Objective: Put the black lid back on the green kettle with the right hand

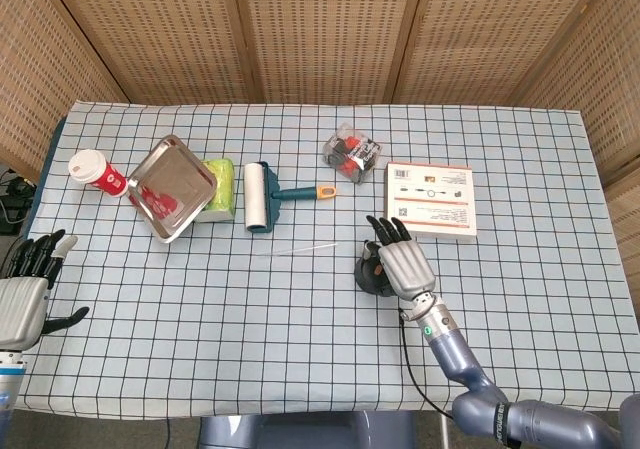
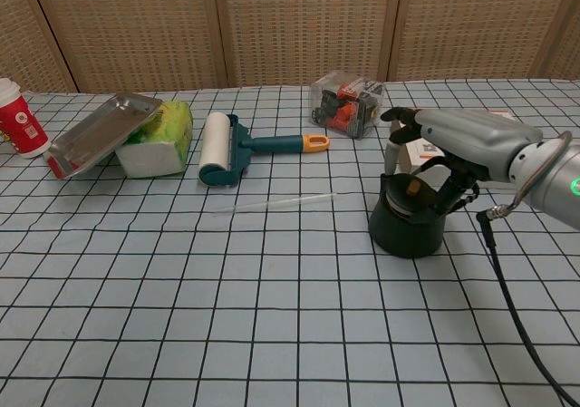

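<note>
the table gives you open cloth in front of the kettle, with the box close behind it. your right hand arches over the kettle so the lid meets the mouth at a tilt; its fingers look clasped on the lid, which sits at the opening. your left hand rests released at the near left edge.
</note>
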Tool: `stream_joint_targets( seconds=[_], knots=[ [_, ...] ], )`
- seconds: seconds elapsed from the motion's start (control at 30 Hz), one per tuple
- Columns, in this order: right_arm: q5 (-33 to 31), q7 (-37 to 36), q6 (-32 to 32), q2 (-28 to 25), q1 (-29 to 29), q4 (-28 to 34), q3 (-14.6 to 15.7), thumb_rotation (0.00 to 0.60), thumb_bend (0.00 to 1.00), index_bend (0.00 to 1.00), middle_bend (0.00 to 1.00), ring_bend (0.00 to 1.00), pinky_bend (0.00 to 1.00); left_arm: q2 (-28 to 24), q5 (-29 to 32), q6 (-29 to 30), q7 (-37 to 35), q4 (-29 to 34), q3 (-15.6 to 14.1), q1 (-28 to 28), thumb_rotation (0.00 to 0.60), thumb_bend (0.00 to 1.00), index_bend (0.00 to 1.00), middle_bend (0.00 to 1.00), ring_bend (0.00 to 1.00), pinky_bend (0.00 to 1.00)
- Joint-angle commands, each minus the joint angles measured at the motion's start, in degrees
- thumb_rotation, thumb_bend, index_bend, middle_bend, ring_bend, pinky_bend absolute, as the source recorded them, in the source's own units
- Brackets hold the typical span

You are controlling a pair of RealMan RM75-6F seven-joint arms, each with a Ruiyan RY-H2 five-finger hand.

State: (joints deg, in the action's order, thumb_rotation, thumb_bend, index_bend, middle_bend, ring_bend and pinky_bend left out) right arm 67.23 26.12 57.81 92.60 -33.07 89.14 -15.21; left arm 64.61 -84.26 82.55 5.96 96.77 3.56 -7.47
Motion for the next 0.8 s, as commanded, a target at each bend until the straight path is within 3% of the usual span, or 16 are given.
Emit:
stream_joint_targets(
  seconds=[0.03,0.37,0.8],
  knots=[
    [-1.3,-0.2,-0.6,1.4,-1.3,-2.3,-0.4,0.600,0.33,0.55,0.09,0.00,0.00,-0.1,-0.1,0.0,0.0,0.1,0.0,-0.1,0.600,0.07,0.00,0.00,0.00,0.00],
    [-2.5,-0.4,-0.5,2.1,-2.5,-4.5,-0.2,0.600,0.32,0.55,0.09,0.00,0.00,-0.2,0.4,-0.3,-0.2,0.0,0.1,-0.2,0.600,0.07,0.00,0.00,0.00,0.00],
    [-3.6,0.7,1.1,1.3,-2.6,-3.0,1.2,0.600,0.32,0.55,0.09,0.00,0.00,-0.3,0.0,-0.1,0.0,0.3,-0.3,-0.1,0.600,0.07,0.00,0.00,0.00,0.00]
  ],
)
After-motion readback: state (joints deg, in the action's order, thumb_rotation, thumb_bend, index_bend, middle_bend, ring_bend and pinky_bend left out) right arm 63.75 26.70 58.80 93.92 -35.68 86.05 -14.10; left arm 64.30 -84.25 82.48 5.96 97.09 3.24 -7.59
